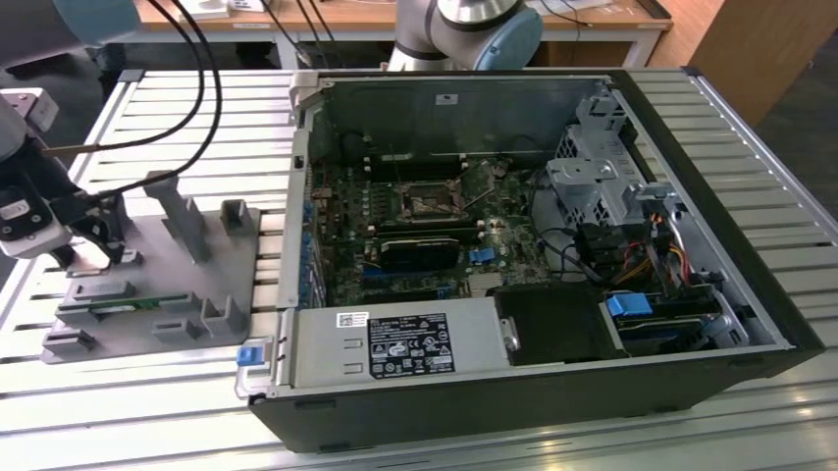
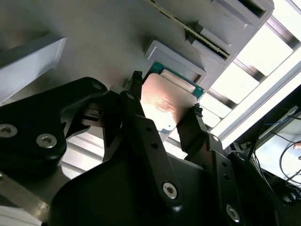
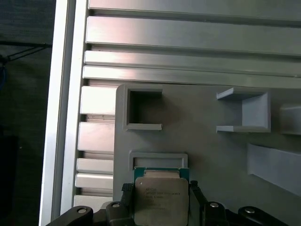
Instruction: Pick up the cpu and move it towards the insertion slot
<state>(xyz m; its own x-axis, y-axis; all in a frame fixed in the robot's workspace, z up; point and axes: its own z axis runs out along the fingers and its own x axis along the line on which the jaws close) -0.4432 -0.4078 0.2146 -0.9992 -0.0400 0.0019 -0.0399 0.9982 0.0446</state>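
Second wrist view: my pincer (image 2: 166, 94) is clamped on the cpu (image 2: 162, 110), a fingertip against each edge, right at the grey fixture (image 2: 108, 23). Exterior view: we're at nine o'clock from the insertion slot (image 1: 431, 202), well apart.

A slatted metal desk (image 1: 144, 412) carries a grey holder plate (image 1: 242, 265) toward the exterior view's left and, just beside it on the exterior view's right, a big open black computer case (image 1: 524, 397).
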